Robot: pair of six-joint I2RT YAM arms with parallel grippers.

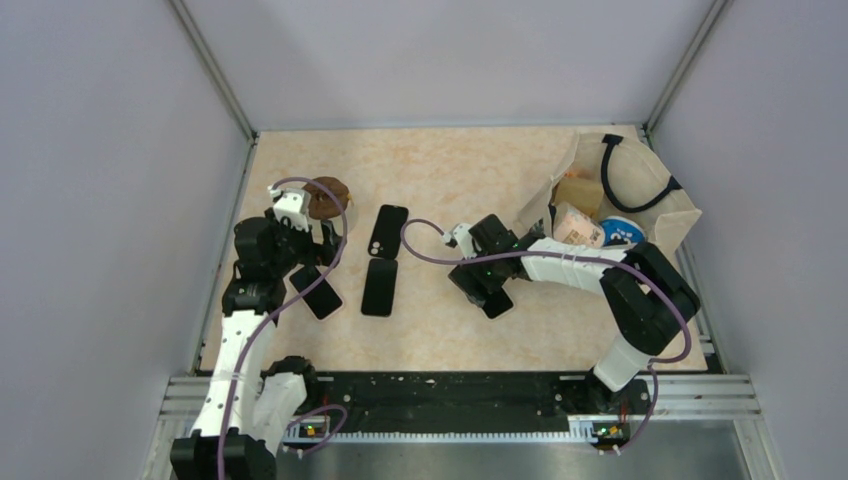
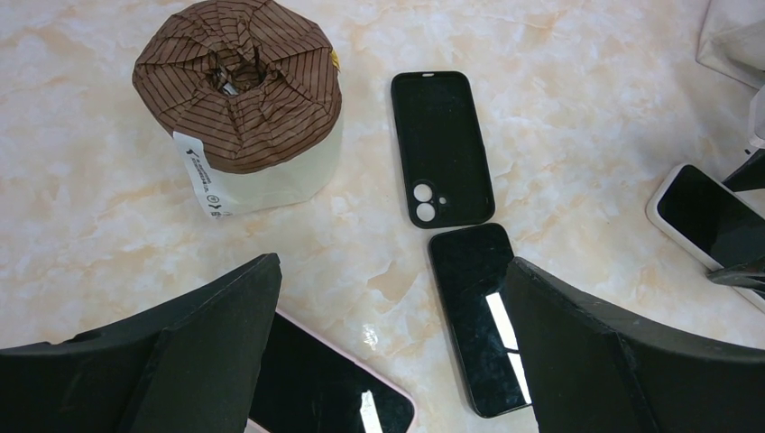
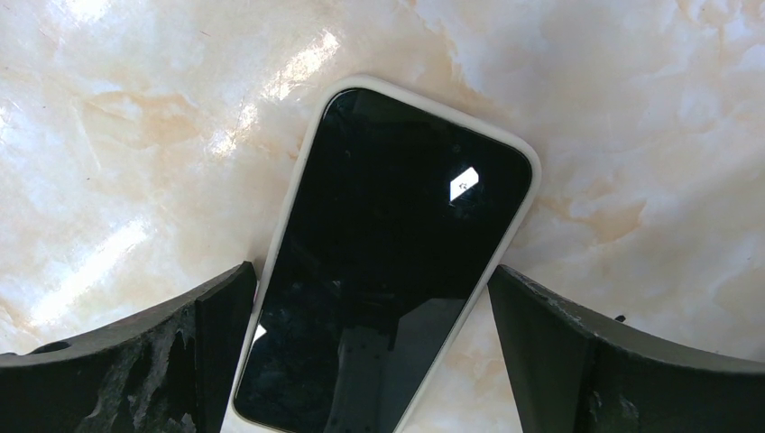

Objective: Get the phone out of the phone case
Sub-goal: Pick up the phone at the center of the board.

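— What sort of place is this?
— A robot test cell in a lab: plain grey panels (image 1: 100, 200) on aluminium posts (image 1: 213, 70) box in a marble-patterned worktop (image 1: 450, 170), and two cabled arms (image 1: 570, 265) are bolted to a metal rail (image 1: 730, 392).

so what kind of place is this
Probably a robot test cell, not a home: plain grey walls in aluminium framing box in a marble-look tabletop, with a bare phone and an empty black case laid out.
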